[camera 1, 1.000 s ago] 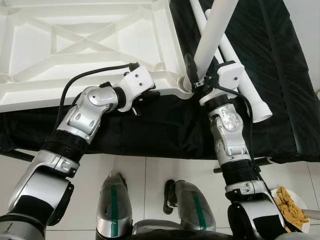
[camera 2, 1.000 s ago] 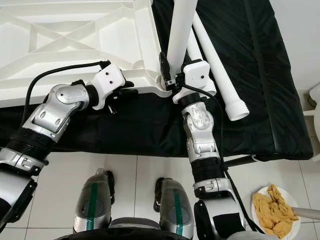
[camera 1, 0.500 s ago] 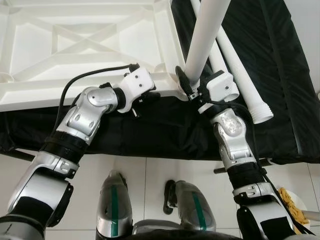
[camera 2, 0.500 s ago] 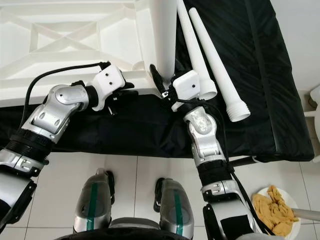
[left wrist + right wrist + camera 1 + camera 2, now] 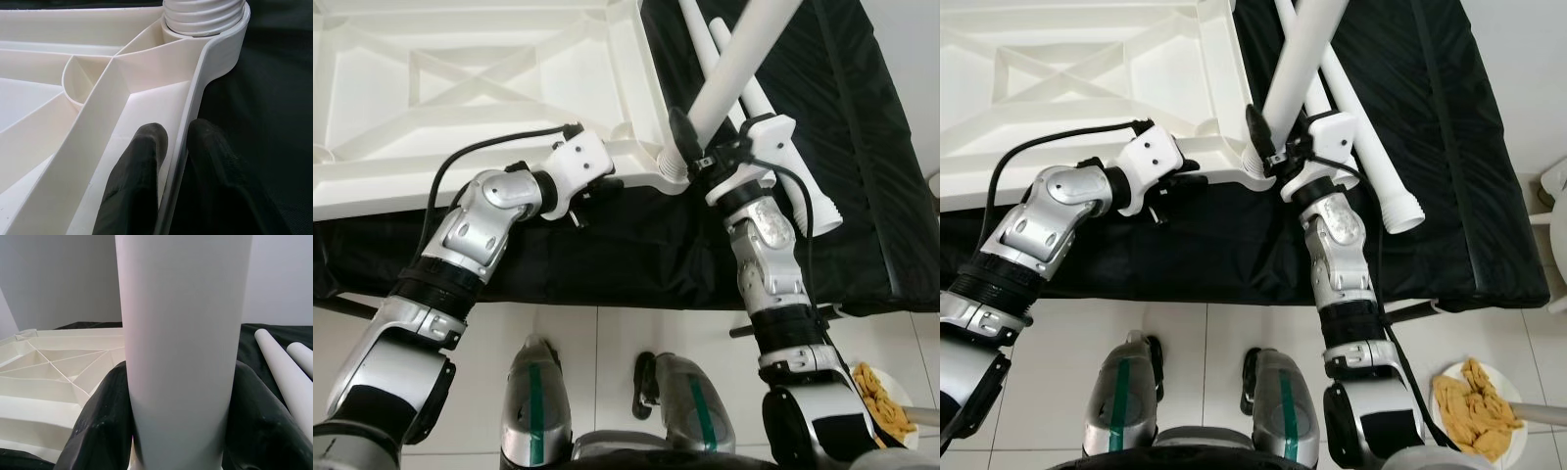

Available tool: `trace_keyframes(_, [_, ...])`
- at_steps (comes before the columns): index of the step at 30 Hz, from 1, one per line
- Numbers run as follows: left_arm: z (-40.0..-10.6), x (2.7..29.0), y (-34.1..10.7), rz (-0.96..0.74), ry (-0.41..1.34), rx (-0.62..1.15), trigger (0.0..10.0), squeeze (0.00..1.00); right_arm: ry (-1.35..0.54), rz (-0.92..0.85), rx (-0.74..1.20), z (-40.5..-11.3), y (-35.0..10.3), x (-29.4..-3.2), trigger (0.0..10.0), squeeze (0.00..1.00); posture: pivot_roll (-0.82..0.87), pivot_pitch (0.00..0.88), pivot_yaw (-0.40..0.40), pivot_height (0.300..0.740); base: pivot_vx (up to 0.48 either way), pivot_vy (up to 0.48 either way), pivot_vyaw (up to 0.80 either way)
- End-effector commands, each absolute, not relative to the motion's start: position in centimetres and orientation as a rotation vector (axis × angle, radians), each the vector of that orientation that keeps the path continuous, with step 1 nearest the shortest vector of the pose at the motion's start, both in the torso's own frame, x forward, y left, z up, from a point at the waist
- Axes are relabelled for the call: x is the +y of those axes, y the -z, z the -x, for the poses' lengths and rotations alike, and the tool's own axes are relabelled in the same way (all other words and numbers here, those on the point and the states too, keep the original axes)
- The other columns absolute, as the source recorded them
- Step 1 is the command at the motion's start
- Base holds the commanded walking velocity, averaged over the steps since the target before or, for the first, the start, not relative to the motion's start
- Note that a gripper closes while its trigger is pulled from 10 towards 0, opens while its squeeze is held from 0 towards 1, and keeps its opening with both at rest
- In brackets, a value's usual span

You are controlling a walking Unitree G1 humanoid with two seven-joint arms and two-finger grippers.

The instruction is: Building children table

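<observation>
A white plastic table top lies upside down on a black cloth, its ribs facing up. My left gripper is shut on its near rim, one finger inside and one outside, close to the corner socket. My right gripper is shut on a white table leg, which leans up and to the right. The leg's threaded end sits in that corner socket. In the right wrist view the leg stands between both black fingers.
Two more white legs lie on the black cloth to the right of the table top. On the tiled floor at the lower right is a plate of yellow pieces. My feet stand just before the cloth's front edge.
The right gripper swung the leg towards upright half a second ago and has tilted it back to the right, its base staying at the corner. The left gripper has stayed put.
</observation>
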State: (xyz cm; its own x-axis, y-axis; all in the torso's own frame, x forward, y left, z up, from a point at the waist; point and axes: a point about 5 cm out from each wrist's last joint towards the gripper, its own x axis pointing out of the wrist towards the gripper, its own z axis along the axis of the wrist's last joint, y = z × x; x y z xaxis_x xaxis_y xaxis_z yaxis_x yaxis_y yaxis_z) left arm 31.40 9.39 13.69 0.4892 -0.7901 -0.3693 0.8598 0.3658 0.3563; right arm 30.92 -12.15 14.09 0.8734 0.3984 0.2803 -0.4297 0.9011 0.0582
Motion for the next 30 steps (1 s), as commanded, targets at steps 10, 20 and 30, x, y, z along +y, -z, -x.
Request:
trace_keyframes(10, [-31.5, 8.6, -16.3, -0.569, 1.072, 0.011, 10.0, 0.0, -0.406, -0.129, 0.036, -30.0, -8.5, -12.6, 10.0, 0.0, 0.07, 0.096, -0.039, 0.74, 0.0, 0.0, 0.0])
trace_keyframes(20, [-31.6, 8.6, -16.5, -0.57, 1.064, 0.009, 10.0, 0.0, -0.434, -0.091, -0.037, -29.6, -9.4, -11.6, 10.0, 0.0, 0.07, 0.097, -0.044, 0.74, 0.0, 0.0, 0.0])
trace_keyframes(30, [-31.6, 8.6, -16.6, -0.567, 1.065, 0.002, 10.0, 0.0, -0.29, -0.125, -0.126, -29.3, -10.2, -11.8, 10.0, 0.0, 0.07, 0.096, -0.046, 0.74, 0.0, 0.0, 0.0])
